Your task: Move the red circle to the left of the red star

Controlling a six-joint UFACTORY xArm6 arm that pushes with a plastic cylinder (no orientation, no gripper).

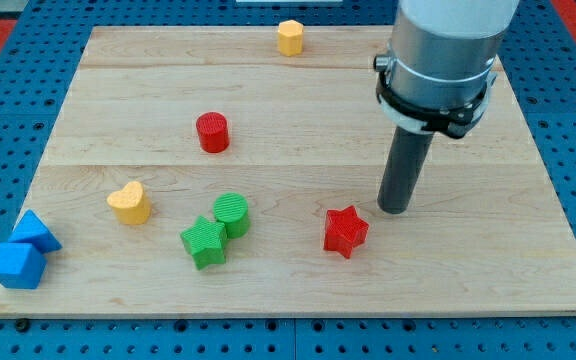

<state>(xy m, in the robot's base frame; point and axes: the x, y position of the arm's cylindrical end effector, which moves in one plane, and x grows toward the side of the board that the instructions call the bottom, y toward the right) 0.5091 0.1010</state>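
No brand, label or legible writing is showing on the arm, the blocks or the counter (298, 290).

The arm is entering from the view's top right, its grey cylindrical housing ringed by a black clamp, with the dark rod descending straight down. The tip (395, 210) is resting on the wooden counter just to the view's upper right of the red star (345, 231), close beside it; whether the two are touching cannot be determined. The arm carries no gripper, so there are no jaws to be apart or together; the rod is holding nothing.

The red circle (212, 132) is appearing as a short upright cylinder with a flat top. It is standing alone in the upper middle of the counter, well apart from the tip and to the view's upper left of the red star.

Between them, toward the view's bottom, a green cylinder (232, 214) and a green star (205, 243) are sitting in contact. A yellow heart (129, 203) is lying to their left. Two blue blocks, one (34, 231) above the other (16, 264), are sitting at the bottom-left corner, touching. A yellow block (290, 37) is standing near the top edge.
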